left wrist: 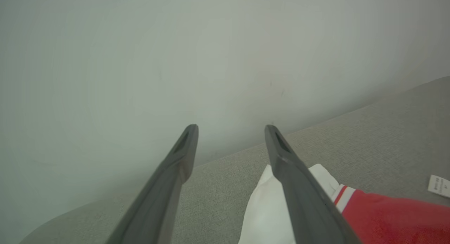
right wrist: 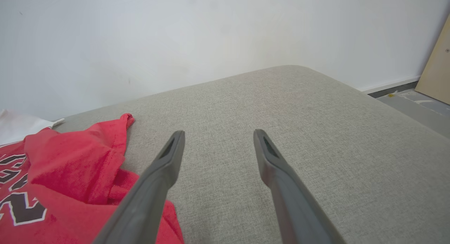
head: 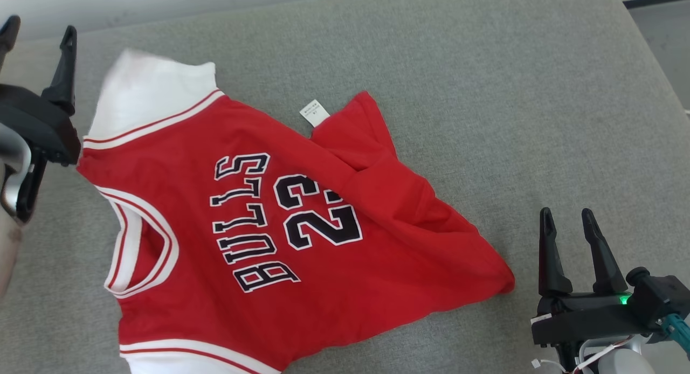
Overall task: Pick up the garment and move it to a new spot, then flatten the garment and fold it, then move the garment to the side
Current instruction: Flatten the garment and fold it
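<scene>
Right gripper (head: 566,215) nearest, low at the right, wide open with nothing inside. Close beside one corner of the red Bulls jersey (head: 377,212), not touching. Jersey spread out on the gray cushion (head: 485,94), front side up, black BULLS letters and number 23 turned sideways. Neck hole (head: 143,244) with white and red trim toward the left. Bumpy and folded over on the right part. Small white tag (head: 314,112) poking out at the far edge. White sleeve (head: 145,88) at the far left corner. Left gripper (head: 40,29) just beside that sleeve, wide open as well, holding nothing; one finger in front of the white cloth in the left wrist view. Pale wall (right wrist: 175,33) behind the cushion. Gray floor (right wrist: 415,107) and tan board (right wrist: 437,68) far off at the right.
</scene>
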Robot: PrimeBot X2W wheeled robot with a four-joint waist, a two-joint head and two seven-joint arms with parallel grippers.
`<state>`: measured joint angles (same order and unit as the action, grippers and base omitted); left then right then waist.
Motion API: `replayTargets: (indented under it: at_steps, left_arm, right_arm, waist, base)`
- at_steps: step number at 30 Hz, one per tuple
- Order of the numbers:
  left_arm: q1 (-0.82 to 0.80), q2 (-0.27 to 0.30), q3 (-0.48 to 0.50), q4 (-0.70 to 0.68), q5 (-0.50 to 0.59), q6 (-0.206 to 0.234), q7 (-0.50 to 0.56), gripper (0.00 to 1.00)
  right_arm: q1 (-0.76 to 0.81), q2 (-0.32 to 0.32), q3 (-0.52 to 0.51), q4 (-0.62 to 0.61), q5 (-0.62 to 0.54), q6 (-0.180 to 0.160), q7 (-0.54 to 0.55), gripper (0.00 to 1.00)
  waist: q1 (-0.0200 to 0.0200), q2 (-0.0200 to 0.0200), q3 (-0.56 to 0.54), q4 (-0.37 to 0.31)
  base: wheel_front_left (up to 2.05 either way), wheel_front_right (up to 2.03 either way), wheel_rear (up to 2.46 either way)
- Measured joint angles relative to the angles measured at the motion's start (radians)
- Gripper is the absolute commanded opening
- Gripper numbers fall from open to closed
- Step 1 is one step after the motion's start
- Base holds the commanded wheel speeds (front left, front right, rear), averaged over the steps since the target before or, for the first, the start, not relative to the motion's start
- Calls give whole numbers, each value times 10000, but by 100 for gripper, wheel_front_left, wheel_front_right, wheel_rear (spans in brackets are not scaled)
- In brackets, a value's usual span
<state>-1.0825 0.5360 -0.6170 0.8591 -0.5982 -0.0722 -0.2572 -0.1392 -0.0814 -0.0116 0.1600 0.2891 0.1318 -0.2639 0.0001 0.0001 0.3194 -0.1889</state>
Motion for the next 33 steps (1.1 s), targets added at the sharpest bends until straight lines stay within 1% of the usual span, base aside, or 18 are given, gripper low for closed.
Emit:
replayTargets:
  at_steps: [3,7,9,11,15,17,19,22,27,30,32,33]
  left_arm:
    - [314,-27,368,-190,59,-15,-29,100]
    - [1306,-201,1626,-1484,92,240,-61,100]
    - [2141,-257,2190,-2234,397,384,-67,100]
    - [3053,-408,2723,-2922,604,456,-67,100]
    - [4959,-926,3870,-4207,892,694,-67,100]
    - [5842,-1095,4284,-4700,1204,640,-67,100]
    - [6685,-1406,4742,-5196,1388,725,-67,100]
    - [7812,-1935,5275,-5823,1682,725,-65,100]
    - [9270,-2598,5973,-6775,2387,750,-67,100]
    - [9928,-2813,6040,-7173,3129,734,-67,100]
    - [10283,-3124,6190,-7448,3294,792,-67,100]
    - [10437,-3120,6169,-7515,3624,738,-67,100]
  right_arm:
    - [6,-13,46,-54,-50,0,0,100]
    - [152,-109,178,-96,-86,0,2,100]
    - [289,-136,282,-115,-88,0,0,100]
    - [384,-171,382,-104,-117,0,0,100]
    - [592,-270,629,-52,-127,0,0,100]
    - [665,-290,683,-13,-134,0,0,100]
    - [775,-320,748,58,-134,0,0,100]
    - [1011,-368,782,128,-123,0,0,100]
    - [1263,-466,805,123,-102,0,0,100]
    - [1405,-487,744,84,-58,0,0,100]
    - [1494,-479,775,82,-44,0,0,100]
    - [1532,-481,796,79,-44,0,0,100]
  waist:
    - [0,0,-242,91]
    - [-1,-1,-668,260]
    - [-3,-2,-922,361]
    - [-2,-2,-1189,472]
    - [-3,-2,-1717,719]
    - [-3,-3,-1965,855]
    - [-3,-2,-2207,991]
    - [-4,-3,-2543,1200]
    - [-4,-3,-2966,1580]
    - [-4,-3,-3132,1797]
    - [-3,-2,-3227,1911]
    - [-3,-3,-3266,1959]
  base:
    - [0,0,0]
    - [0,0,0]
    - [0,0,0]
    - [0,0,0]
    - [0,0,0]
    - [0,0,0]
    - [0,0,0]
    - [0,0,0]
    - [0,0,0]
    - [0,0,0]
    - [0,0,0]
    - [0,0,0]
